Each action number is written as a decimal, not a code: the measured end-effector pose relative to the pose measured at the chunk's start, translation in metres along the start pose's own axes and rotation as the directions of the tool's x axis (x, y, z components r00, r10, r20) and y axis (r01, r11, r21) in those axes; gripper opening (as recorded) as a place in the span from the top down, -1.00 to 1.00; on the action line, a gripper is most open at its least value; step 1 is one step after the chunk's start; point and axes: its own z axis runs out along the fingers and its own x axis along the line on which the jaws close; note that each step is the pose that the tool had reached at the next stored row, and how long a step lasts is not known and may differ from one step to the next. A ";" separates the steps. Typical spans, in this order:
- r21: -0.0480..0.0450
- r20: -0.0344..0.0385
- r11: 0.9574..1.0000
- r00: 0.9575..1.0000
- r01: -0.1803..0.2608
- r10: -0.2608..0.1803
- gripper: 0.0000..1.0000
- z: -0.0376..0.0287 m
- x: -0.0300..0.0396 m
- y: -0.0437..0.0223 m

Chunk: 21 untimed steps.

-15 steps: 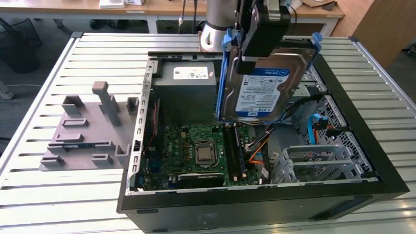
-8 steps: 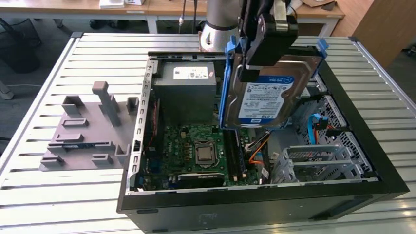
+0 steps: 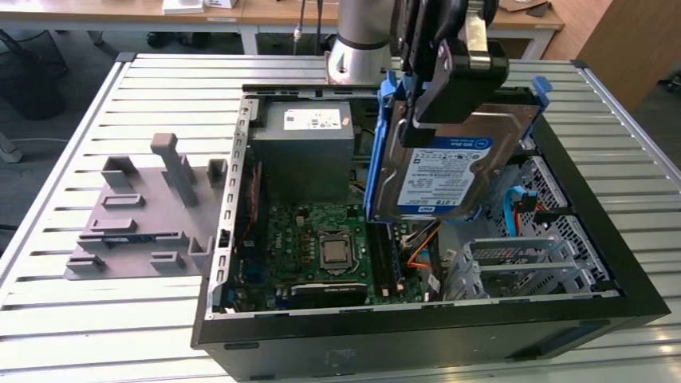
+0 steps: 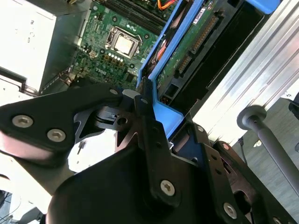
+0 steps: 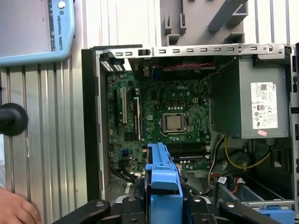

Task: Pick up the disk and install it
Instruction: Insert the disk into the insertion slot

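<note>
The disk [image 3: 445, 171], a silver drive with a blue-and-white label in a blue carrier bracket [image 3: 375, 159], hangs nearly upright above the right half of the open computer case [image 3: 426, 339]. My gripper [image 3: 442, 112] is shut on its upper end. In the second wrist view my black fingers [image 4: 145, 116] clamp the blue bracket [image 4: 163, 114], and the drive's underside [image 4: 187, 51] faces sideways. The first wrist view looks past the bracket's end [image 5: 161, 175] at the motherboard [image 5: 173, 116] below.
Inside the case are a grey power-supply box [image 3: 303, 148], the motherboard [image 3: 324, 247] and a metal drive cage [image 3: 532, 255] with orange and blue cables. A grey fixture [image 3: 139, 215] lies on the slatted table at the exterior view's left. A hand [image 5: 16, 212] and a pendant [image 5: 32, 32] are beside the case.
</note>
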 end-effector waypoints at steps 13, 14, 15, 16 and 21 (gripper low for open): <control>0.000 -0.001 1.000 1.000 0.000 0.000 0.27 0.0033 0.0021 -0.0236; 0.000 0.000 1.000 1.000 0.000 0.000 0.27 0.0037 0.0032 -0.0244; 0.000 0.000 1.000 1.000 0.000 0.000 0.27 0.0039 0.0042 -0.0250; 0.000 -0.001 1.000 1.000 0.000 0.000 0.27 0.0041 0.0047 -0.0253; 0.000 -0.001 1.000 1.000 0.000 0.000 0.27 0.0040 0.0047 -0.0253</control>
